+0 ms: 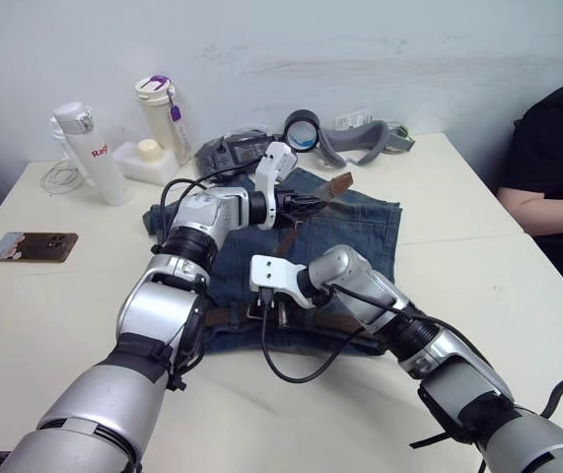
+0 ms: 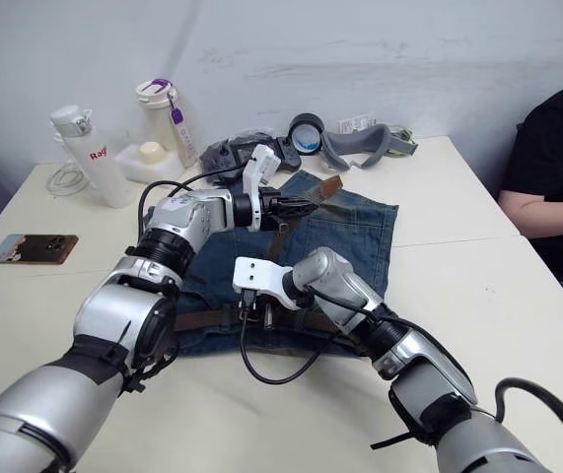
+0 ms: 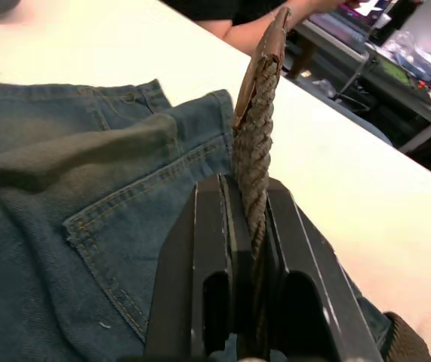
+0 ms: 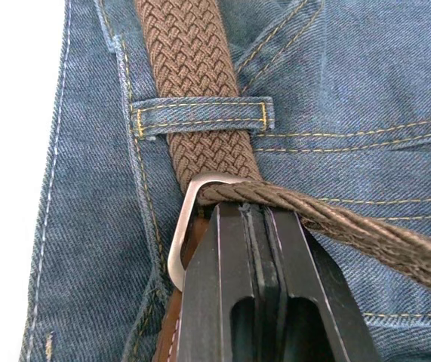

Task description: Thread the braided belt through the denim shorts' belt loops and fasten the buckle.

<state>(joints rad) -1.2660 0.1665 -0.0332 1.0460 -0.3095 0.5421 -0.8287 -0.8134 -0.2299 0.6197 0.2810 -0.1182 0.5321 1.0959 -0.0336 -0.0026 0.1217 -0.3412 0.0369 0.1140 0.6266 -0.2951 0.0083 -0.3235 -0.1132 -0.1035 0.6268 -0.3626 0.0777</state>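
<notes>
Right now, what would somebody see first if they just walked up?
Two silver arms meet over the denim shorts in the middle of the white table. The left pincer pinches the braided belt so its tip sticks up, while the right pincer presses at the buckle by a belt loop.

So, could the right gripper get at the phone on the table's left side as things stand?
Probably not. The right gripper is shut on the buckle at the waistband of the denim shorts, and the phone lies beyond the left arm, which crosses between them. The left gripper is itself shut on the braided belt.
</notes>
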